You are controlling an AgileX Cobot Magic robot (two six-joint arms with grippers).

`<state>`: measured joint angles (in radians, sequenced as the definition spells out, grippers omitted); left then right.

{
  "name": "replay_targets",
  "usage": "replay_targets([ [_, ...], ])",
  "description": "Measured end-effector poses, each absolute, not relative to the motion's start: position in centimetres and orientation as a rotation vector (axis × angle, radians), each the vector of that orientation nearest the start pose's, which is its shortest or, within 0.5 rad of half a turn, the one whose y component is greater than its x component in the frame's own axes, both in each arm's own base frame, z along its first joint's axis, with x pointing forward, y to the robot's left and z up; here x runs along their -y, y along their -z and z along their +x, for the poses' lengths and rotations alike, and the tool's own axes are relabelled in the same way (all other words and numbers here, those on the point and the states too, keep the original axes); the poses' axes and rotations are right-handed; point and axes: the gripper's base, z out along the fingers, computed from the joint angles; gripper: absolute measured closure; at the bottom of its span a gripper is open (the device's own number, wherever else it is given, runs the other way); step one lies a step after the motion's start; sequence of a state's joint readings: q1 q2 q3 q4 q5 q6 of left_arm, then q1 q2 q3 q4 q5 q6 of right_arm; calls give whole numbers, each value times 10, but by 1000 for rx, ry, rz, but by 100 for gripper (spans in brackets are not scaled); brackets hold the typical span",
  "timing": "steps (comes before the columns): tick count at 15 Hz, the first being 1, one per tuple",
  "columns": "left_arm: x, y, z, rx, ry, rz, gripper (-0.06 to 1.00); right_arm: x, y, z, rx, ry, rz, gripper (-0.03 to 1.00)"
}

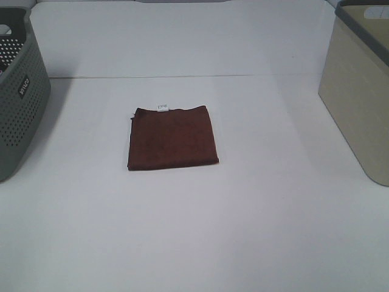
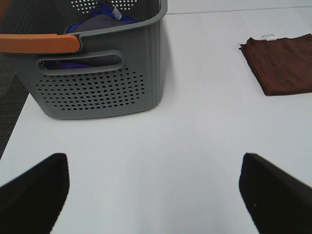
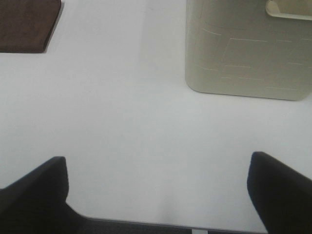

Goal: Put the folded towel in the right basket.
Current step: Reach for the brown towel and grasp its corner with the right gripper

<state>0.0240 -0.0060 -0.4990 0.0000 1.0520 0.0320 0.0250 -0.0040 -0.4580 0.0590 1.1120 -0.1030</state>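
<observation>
My right gripper (image 3: 157, 163), spread wide and empty, has the towel (image 3: 27, 24) at ten o'clock, the basket (image 3: 243, 53) at one.

Matt cloth towel (image 1: 172, 137); perforated plastic basket (image 1: 21, 103)

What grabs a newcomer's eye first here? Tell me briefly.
The dark brown folded towel lying flat mid-table, stark against the white table. Next, the two baskets flanking it: a grey perforated basket at the left edge, a beige basket at the right.

grey basket (image 2: 97, 87), folded towel (image 2: 285, 63), claw (image 2: 153, 170) spread
</observation>
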Motion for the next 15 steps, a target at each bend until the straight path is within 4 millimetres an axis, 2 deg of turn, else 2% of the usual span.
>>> replay_targets([
  [3,0,-278,-5,-2031,-35,8,6,-5,-270,-2,-2065,-41,-103,2],
  [6,0,-278,-5,-2031,-35,8,6,-5,-293,17,-2053,-48,-91,3],
  [9,0,-278,-5,-2031,-35,8,6,-11,-314,53,-2169,-109,-120,4],
  [11,0,-278,-5,-2031,-35,8,6,-17,-323,85,-2265,-171,-160,5],
  [15,0,-278,-5,-2031,-35,8,6,-27,-321,154,-2488,-309,-206,12],
])
